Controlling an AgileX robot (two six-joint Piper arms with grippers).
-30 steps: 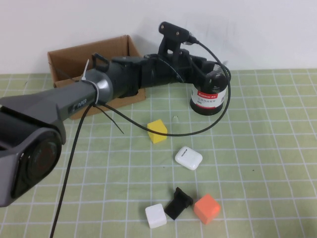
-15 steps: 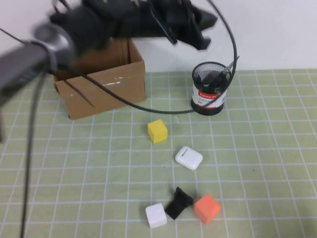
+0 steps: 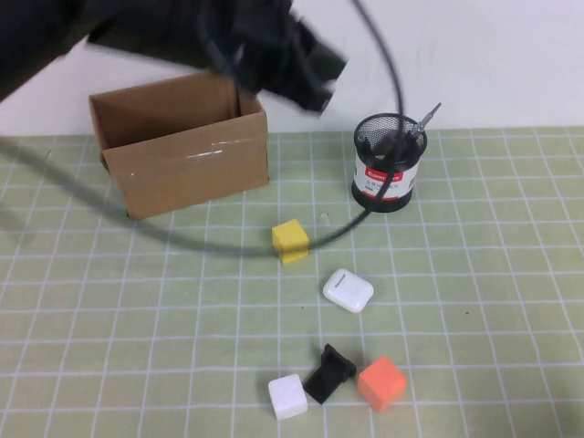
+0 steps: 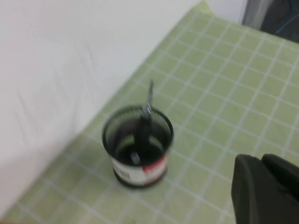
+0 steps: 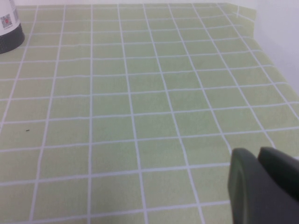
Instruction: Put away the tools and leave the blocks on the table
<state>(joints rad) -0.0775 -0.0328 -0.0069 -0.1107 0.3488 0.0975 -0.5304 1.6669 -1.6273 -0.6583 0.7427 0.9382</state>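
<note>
A black mesh holder (image 3: 388, 164) stands at the back of the green grid table (image 3: 493, 274). A black-handled screwdriver (image 3: 412, 133) stands in it, metal tip up; it also shows in the left wrist view (image 4: 144, 128). The red scissors and the thin black rod are not visible. The yellow block (image 3: 290, 241) lies mid-table; the white block (image 3: 287, 397) and orange block (image 3: 381, 383) lie near the front. My left gripper (image 3: 310, 68) is blurred, high above the table left of the holder, shut and empty (image 4: 259, 161). My right gripper (image 5: 257, 154) is shut over bare mat.
An open cardboard box (image 3: 178, 151) stands at the back left. A white glossy case (image 3: 348, 290) lies below the yellow block. A small black angular piece (image 3: 329, 372) sits between the white and orange blocks. The holder's base shows in the right wrist view (image 5: 7, 32).
My left arm has lifted off the holder and swung up and to the left. The holder, covered before, now shows with the screwdriver in it.
</note>
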